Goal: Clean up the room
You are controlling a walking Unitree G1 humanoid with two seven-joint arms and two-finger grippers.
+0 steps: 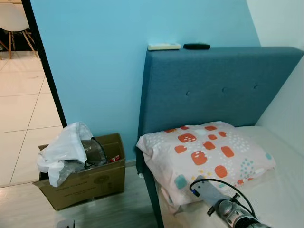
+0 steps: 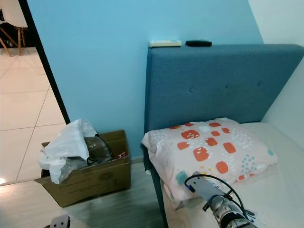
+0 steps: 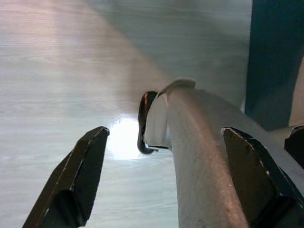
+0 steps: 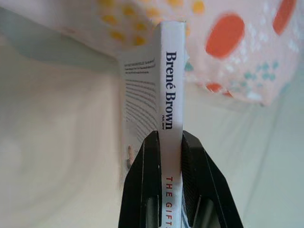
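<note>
Book [image 4: 166, 95] is clamped between the right gripper's [image 4: 166, 156] fingers beside the pillow [image 1: 204, 154]; left gripper's [image 3: 166, 190] fingers spread apart.

Pillow [image 1: 206, 154] lies on the bed [image 1: 285, 190] at its head end, against the headboard [image 1: 218, 85]. Two small items [image 1: 164, 46] [image 1: 196, 46] rest on the headboard's top edge. Cardboard box [image 1: 85, 183] stands on the floor [image 1: 118, 211] left of the bed, a bag [image 1: 64, 149] in it.

Soft even daylight, glare patch on floor [image 3: 124, 137], wrist views fairly sharp
</note>
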